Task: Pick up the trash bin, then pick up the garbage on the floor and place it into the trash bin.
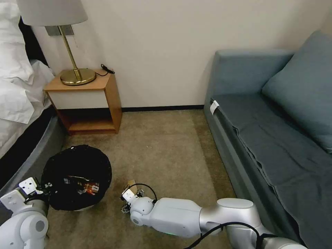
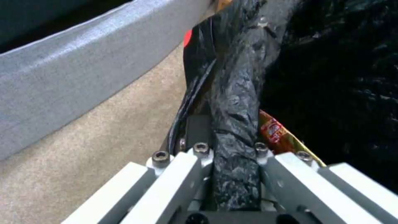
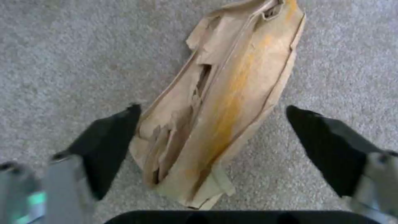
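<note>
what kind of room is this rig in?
Likely a hotel or guest bedroom: a bed with white linens beside a wooden nightstand carrying a brass lamp, a blue-grey sofa along the wall, and beige carpet underfoot.

At the head view's lower left, the left claw (image 1: 43,189) is clamped, while the right claw (image 3: 211,137) at lower centre gapes downward.

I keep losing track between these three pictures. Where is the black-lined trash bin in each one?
Head view: the trash bin sits lower left on the carpet, beside the bed.
Left wrist view: its black-lined rim runs through the left gripper, which is shut on it.
Right wrist view: not in it; brown paper lies between open fingers.
Shared landmark: the carpet.
</note>
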